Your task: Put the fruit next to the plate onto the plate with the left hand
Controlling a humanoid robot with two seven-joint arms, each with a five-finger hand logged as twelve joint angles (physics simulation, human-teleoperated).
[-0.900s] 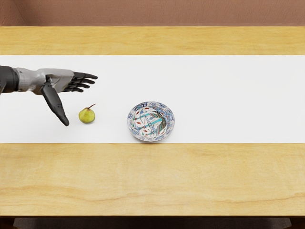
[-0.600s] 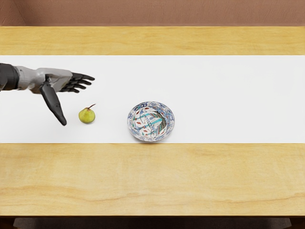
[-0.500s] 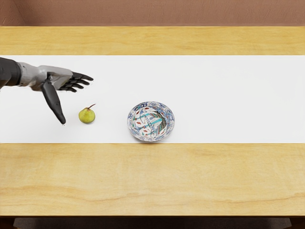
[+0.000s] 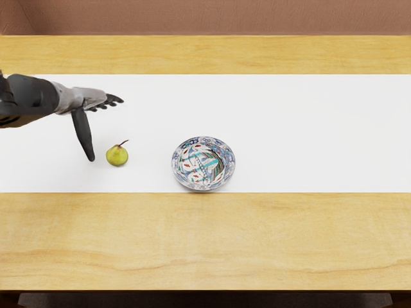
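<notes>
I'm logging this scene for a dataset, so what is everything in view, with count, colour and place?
pear: one, yellow-green, on the white strip, left of the plate, not touching it
plate: one, patterned blue, red and white, empty, mid-strip
white strip: one, white, across the table
table: one, light wood
left hand: one, grey and black, open, up-left of the pear, not touching it

- A light wooden tabletop (image 4: pixel 205 244) is seen filling most of the view.
- A white runner (image 4: pixel 308 128) is laid flat across it from left edge to right edge.
- A brown wall (image 4: pixel 205 16) is glimpsed behind the far edge.
</notes>
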